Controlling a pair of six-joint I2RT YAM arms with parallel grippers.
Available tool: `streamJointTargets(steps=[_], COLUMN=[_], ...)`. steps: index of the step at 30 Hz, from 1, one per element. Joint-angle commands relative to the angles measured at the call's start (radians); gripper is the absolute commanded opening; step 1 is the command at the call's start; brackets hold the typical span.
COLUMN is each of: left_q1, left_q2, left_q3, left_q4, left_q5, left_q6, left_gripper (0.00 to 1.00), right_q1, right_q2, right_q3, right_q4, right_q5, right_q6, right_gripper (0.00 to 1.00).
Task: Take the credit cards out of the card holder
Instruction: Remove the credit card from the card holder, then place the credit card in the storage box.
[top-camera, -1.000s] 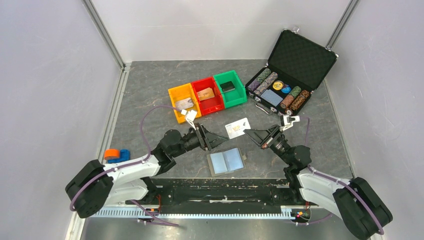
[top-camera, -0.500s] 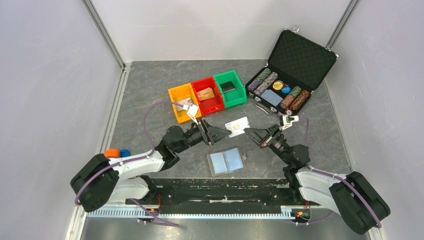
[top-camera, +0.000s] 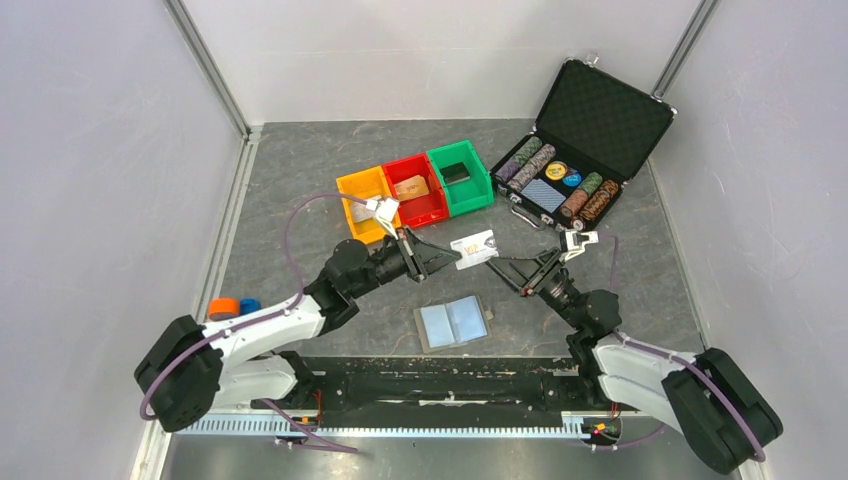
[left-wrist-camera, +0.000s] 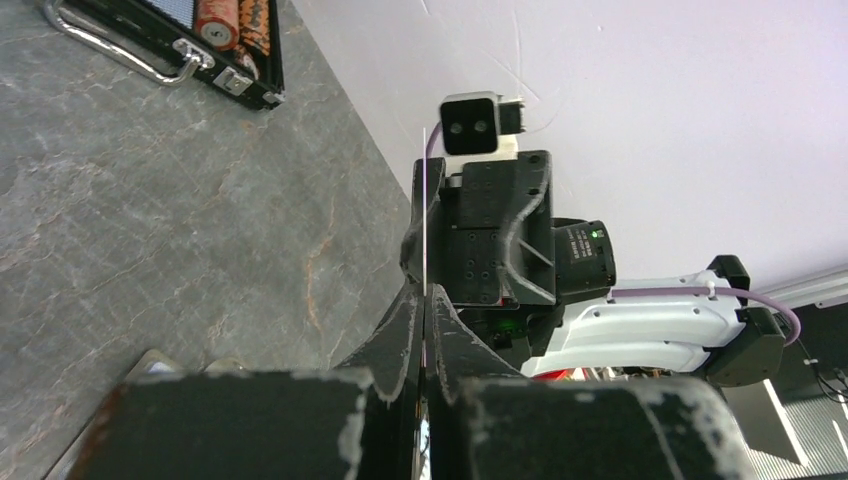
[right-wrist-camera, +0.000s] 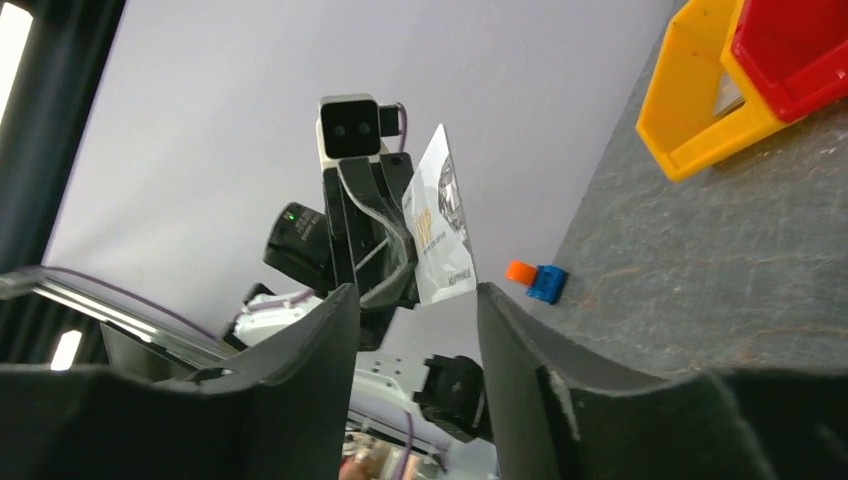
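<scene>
A white credit card (top-camera: 474, 248) hangs in the air above the table between my two grippers. My left gripper (top-camera: 452, 260) is shut on its left edge. In the left wrist view the card (left-wrist-camera: 424, 200) shows edge-on as a thin white line rising from the closed left gripper (left-wrist-camera: 424, 300). My right gripper (top-camera: 497, 265) stands open just right of the card, apart from it. The right wrist view shows the card (right-wrist-camera: 440, 220) beyond the open right gripper (right-wrist-camera: 417, 292). The card holder (top-camera: 452, 322) lies open on the table below, light-blue panels up.
Yellow (top-camera: 366, 203), red (top-camera: 415, 190) and green (top-camera: 460, 177) bins stand in a row behind; a card lies in the yellow and in the red one. An open black chip case (top-camera: 585, 140) sits at the back right. A small orange and blue object (top-camera: 232, 307) lies at the left.
My left gripper moved up to the card and shut on it. My right gripper, which held the card before, has opened and let it go.
</scene>
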Motion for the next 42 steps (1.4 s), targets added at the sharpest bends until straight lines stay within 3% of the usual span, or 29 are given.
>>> streamJointTargets(steps=[1, 8, 13, 18, 25, 35, 42], left_q1=[0.036, 0.215, 0.388, 0.536, 0.637, 0.658, 0.661], left_q2=[-0.068, -0.182, -0.231, -0.124, 0.023, 0.301, 0.411], left_q3=[0.057, 0.112, 0.2, 0.334, 0.489, 0.711, 0.757], left_q4=[-0.163, -0.479, -0.78, -1.032, -1.126, -1.205, -1.187], left_q5=[0.009, 0.087, 0.109, 0.116, 0.049, -0.04, -0.104], left_q6=[0.069, 0.131, 0.241, 0.359, 0.419, 0.429, 0.426], left_gripper=[0.02, 0.02, 0.02, 0.02, 0.02, 0.02, 0.02], right_q1=[0.001, 0.0, 0.001, 0.0, 0.001, 0.001, 0.001], right_q2=[-0.076, -0.193, -0.265, -0.336, -0.375, -0.332, -0.323], right_q3=[-0.119, -0.074, -0.017, 0.057, 0.092, 0.093, 0.116], right_q4=[-0.092, -0.337, -0.562, -0.73, -0.824, -0.792, -0.783], right_q5=[-0.016, -0.081, -0.1, -0.074, -0.052, -0.103, -0.124], right_q6=[-0.097, -0.296, -0.484, -0.628, -0.705, -0.683, -0.669], right_gripper=[0.58, 0.98, 0.98, 0.98, 0.98, 0.98, 0.98])
